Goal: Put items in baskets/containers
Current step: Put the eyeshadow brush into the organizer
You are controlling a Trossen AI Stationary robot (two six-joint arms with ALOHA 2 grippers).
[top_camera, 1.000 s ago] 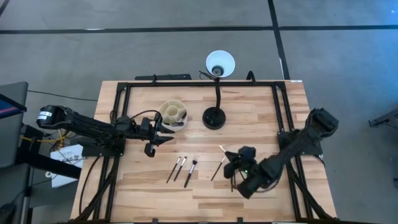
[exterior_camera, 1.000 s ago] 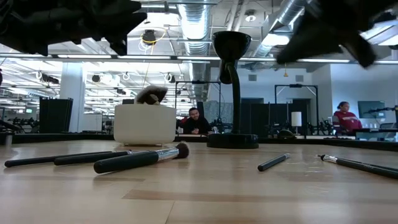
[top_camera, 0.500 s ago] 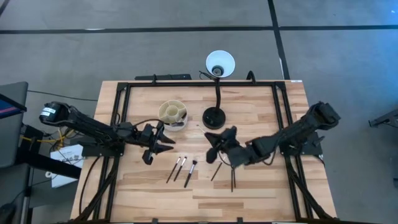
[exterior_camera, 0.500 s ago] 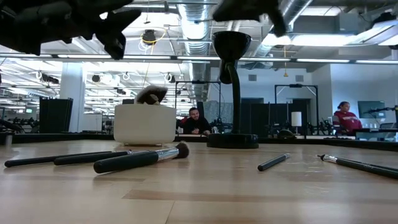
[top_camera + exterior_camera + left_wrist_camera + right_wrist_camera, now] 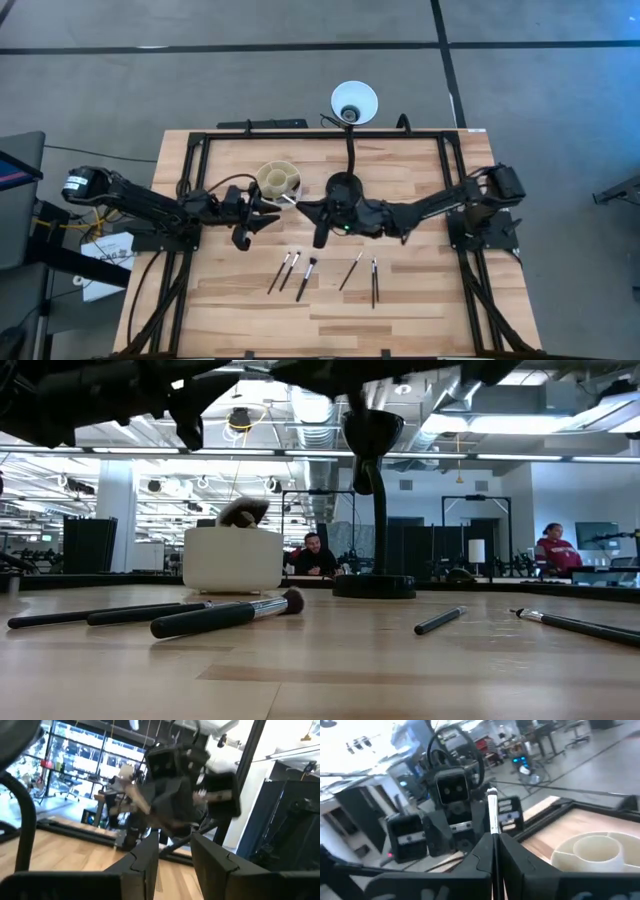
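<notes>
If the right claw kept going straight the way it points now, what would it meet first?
Most likely the left claw. The right claw, shut on a brush, points across the table at it; the cream cup lies off to one side. Depth is uncertain.

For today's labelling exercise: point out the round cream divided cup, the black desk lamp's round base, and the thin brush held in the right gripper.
Round cream divided cup (image 5: pixel 277 181), high view, on its inner dividers.
Black desk lamp's base (image 5: pixel 374 586), low view, front edge.
Thin brush (image 5: pixel 492 810), right wrist view, on its silver ferrule.
</notes>
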